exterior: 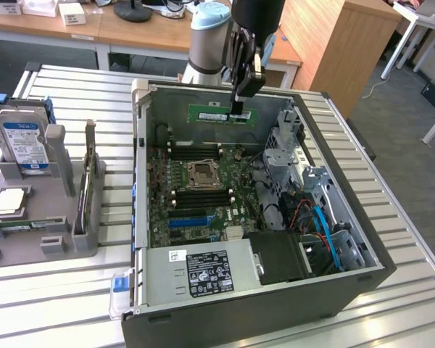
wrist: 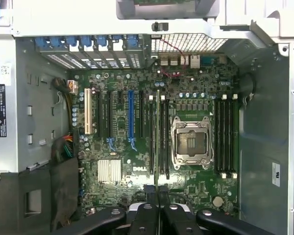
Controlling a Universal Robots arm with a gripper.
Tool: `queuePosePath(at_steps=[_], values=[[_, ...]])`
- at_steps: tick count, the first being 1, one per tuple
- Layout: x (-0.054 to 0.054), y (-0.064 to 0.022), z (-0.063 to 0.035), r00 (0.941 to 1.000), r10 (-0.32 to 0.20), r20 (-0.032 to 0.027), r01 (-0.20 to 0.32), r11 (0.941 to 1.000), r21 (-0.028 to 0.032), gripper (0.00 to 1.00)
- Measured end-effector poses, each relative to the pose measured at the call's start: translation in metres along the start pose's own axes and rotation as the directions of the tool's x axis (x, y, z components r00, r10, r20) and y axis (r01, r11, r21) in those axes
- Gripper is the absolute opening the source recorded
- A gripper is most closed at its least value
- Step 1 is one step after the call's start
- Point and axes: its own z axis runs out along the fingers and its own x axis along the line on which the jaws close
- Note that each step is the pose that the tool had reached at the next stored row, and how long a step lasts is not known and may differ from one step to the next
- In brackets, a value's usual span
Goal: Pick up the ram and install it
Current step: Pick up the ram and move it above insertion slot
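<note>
Jaws grip the ram (exterior: 210, 114), a long thin green stick with a small white label.

Long, thin green circuit-board ram stick (exterior: 219, 114), dark chips, small white label.
It hangs level, on edge, pinched in my gripper (exterior: 238, 109) above the green motherboard (exterior: 196, 197).

My pincer (exterior: 238, 110) is black, the ram (exterior: 214, 114) green with a white label, the motherboard (exterior: 203, 190) dark green with blue slots, the hard drive (exterior: 22, 141) silver labelled blue-white, the table (exterior: 402, 217) ribbed pale grey.
</note>
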Motion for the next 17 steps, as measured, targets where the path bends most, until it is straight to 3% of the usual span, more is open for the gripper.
queuePosePath(at_steps=[4,17], values=[[0.000,0.0000,0.0004,1.0000,0.000,0.0003,0.000,1.0000,0.0001,0.12],[-0.001,0.0002,0.0237,1.0000,0.000,0.0000,0.000,1.0000,0.0000,0.12]])
